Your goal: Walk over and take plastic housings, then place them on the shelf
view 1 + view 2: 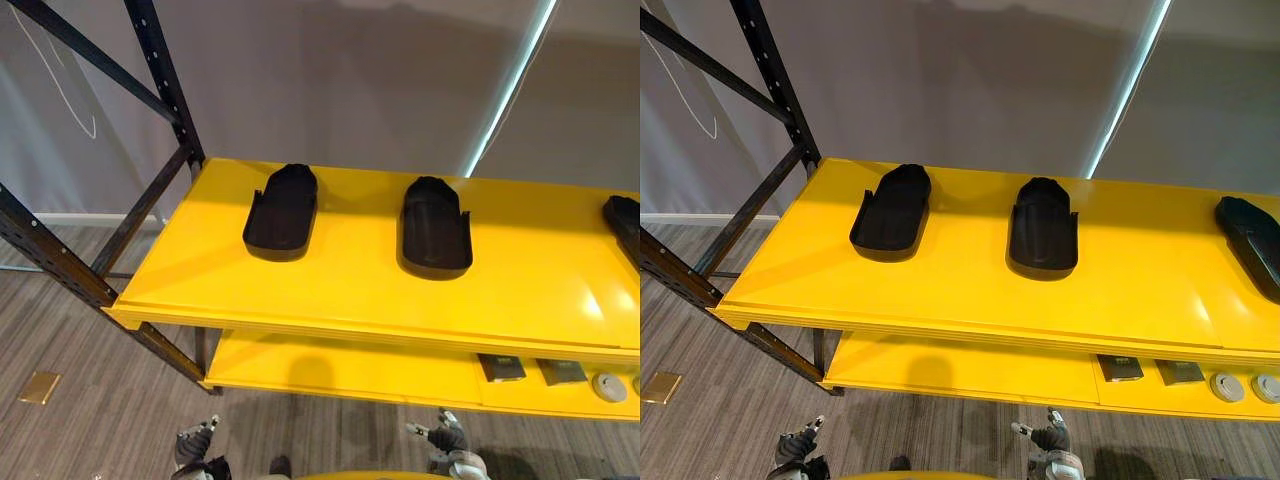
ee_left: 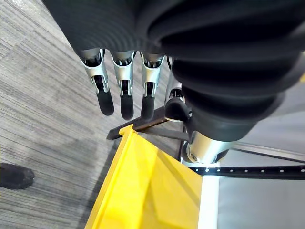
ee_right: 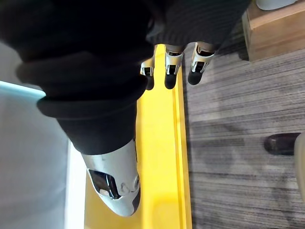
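Plastic housings (image 1: 282, 210), 3, on yellow shelf (image 1: 340, 290)

three black plastic housings (image 1: 281, 211) (image 1: 434, 225) (image 1: 1251, 243) lying well apart on yellow shelf (image 1: 340, 285), rounded ends toward wall

Both arms hang low at the robot's sides. Left hand (image 1: 197, 447) sits at the lower left of the head views, right hand (image 1: 447, 443) at the lower right, well apart. Left wrist view: fingers (image 2: 105, 98) straight, side by side, nothing in them. Right wrist view: fingers (image 3: 197, 71) relaxed and likewise empty. Palms are not visible.
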Controlling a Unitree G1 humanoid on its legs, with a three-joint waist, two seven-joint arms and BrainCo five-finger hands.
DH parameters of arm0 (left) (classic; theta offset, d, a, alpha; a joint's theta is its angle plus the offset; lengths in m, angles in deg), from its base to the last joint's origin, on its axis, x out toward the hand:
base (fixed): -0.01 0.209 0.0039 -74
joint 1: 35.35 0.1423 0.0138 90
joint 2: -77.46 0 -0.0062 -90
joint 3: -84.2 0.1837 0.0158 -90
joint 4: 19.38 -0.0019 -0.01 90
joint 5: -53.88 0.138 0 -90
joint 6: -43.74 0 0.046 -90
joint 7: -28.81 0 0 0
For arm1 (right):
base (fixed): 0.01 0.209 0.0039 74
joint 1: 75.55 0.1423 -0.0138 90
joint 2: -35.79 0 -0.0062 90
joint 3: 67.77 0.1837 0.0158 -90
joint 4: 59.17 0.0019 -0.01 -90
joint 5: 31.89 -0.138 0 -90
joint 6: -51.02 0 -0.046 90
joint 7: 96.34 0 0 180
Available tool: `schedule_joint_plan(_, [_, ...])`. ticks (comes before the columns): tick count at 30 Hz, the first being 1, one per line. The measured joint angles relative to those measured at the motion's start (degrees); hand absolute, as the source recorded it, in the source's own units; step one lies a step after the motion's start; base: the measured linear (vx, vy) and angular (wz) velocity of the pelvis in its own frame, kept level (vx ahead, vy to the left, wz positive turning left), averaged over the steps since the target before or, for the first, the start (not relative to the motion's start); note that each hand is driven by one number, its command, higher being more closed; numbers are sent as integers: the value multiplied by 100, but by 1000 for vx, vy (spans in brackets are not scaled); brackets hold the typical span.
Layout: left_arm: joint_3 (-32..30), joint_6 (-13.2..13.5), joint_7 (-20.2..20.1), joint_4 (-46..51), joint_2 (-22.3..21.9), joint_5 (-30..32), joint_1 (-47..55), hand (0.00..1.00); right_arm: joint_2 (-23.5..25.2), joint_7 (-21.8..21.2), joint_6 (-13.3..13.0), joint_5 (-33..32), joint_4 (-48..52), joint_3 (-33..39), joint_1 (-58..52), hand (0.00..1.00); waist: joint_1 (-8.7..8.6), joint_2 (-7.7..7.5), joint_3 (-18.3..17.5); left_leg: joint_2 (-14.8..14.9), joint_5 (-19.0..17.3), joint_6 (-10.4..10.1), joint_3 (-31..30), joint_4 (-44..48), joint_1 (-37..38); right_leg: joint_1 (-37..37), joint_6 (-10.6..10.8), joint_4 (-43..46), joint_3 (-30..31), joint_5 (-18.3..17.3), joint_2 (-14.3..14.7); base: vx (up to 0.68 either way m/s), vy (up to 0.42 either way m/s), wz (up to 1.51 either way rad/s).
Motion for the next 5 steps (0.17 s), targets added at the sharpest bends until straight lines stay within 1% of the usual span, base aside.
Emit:
schedule_joint_plan(3, [106,-6,-20,-221,16,105,-96,0,-93,-3,16,-11,-100,10,45,0,-14,92,29,-1,0,1,-10,-3,14,-8,0,-2,0,0,2,-22,-1,0])
schedule_joint_plan(5, [123,-6,-47,-315,23,119,-102,0,-142,-3,29,-12,-215,18,96,0,-21,109,36,6,0,1,-22,-4,14,-7,-2,-7,-1,-1,11,0,0,0])
